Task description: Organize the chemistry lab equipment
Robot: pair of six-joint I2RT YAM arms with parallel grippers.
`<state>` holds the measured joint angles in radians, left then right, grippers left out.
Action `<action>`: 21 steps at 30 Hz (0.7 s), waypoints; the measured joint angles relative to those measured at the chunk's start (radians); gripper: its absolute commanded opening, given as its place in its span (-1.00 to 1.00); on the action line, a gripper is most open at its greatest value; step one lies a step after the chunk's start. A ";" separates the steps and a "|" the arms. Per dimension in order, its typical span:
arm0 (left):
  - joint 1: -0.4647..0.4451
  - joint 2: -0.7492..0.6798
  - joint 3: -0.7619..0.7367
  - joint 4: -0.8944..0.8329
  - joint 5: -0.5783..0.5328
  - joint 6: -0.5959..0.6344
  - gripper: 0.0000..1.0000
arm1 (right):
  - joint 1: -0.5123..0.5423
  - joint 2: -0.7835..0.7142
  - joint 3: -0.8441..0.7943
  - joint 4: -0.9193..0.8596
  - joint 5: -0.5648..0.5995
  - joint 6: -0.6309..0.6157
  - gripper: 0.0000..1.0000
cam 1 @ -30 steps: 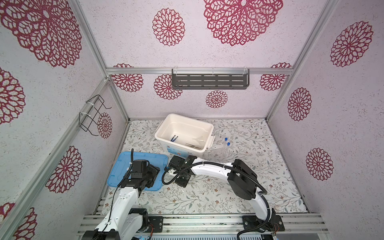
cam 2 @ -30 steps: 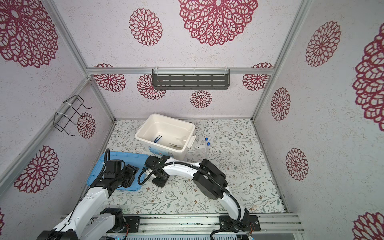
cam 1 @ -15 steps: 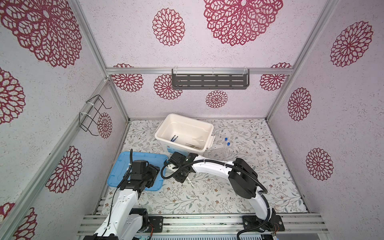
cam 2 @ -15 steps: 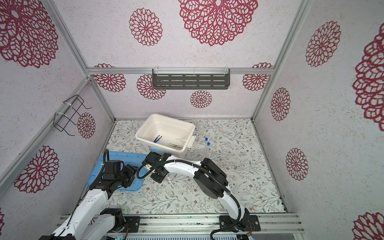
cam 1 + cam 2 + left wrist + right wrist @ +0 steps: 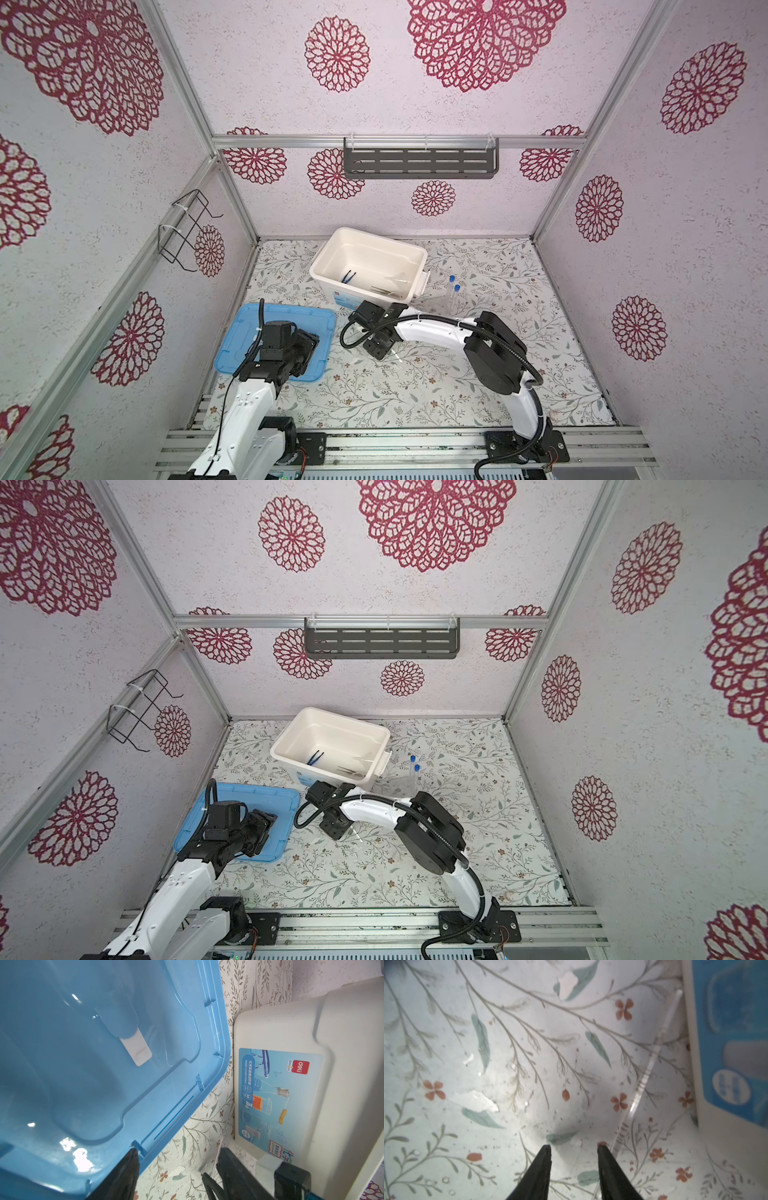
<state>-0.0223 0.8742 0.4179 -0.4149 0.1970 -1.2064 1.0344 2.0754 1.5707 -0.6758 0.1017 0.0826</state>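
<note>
A thin clear rod (image 5: 645, 1076) lies on the floral mat along the front wall of the white box (image 5: 328, 253). My right gripper (image 5: 574, 1147) hangs open just above the mat. The rod passes outside one of its fingers (image 5: 607, 1159), with nothing between the jaws. In both top views this gripper (image 5: 380, 353) sits in front of the box. Inside the box lie blue tweezers (image 5: 348, 276) and grey metal tweezers (image 5: 384, 291). Two blue-capped test tubes (image 5: 452, 291) stand right of the box. My left gripper (image 5: 178, 1159) is open and empty over the edge of the blue lid (image 5: 249, 332).
The blue lid (image 5: 104, 1064) lies upside down on the mat, left of the box. The box's labelled front wall (image 5: 280, 1095) stands close to both grippers. A grey shelf (image 5: 419, 162) hangs on the back wall and a wire rack (image 5: 187, 228) on the left wall.
My right gripper has shifted a little to the right along the box's front, low over the mat. The left arm has stayed put.
</note>
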 measured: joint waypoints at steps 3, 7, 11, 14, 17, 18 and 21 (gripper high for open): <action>0.001 0.000 0.000 -0.004 0.000 0.002 0.31 | -0.002 -0.055 -0.051 0.011 0.004 0.015 -0.14; 0.002 0.000 -0.001 -0.010 0.000 0.003 0.31 | -0.013 -0.129 -0.119 0.027 0.003 0.034 -0.12; 0.002 0.000 -0.004 -0.011 0.000 0.003 0.31 | -0.037 -0.153 -0.165 0.042 -0.002 0.047 -0.12; 0.002 0.000 -0.004 -0.011 0.000 0.003 0.31 | -0.045 -0.148 -0.180 0.042 -0.018 0.051 -0.17; 0.002 0.000 -0.004 -0.012 0.000 0.002 0.33 | -0.050 -0.134 -0.180 0.042 -0.032 0.052 -0.23; 0.002 -0.001 -0.004 -0.012 0.000 0.003 0.35 | -0.050 -0.127 -0.180 0.039 -0.038 0.053 -0.27; 0.002 -0.010 -0.004 -0.010 0.006 0.006 0.37 | -0.050 -0.098 -0.180 0.025 -0.065 0.052 -0.39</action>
<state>-0.0204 0.8639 0.4141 -0.4252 0.2031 -1.1999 0.9844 1.9770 1.3911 -0.6506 0.0368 0.1349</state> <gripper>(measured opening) 0.682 0.329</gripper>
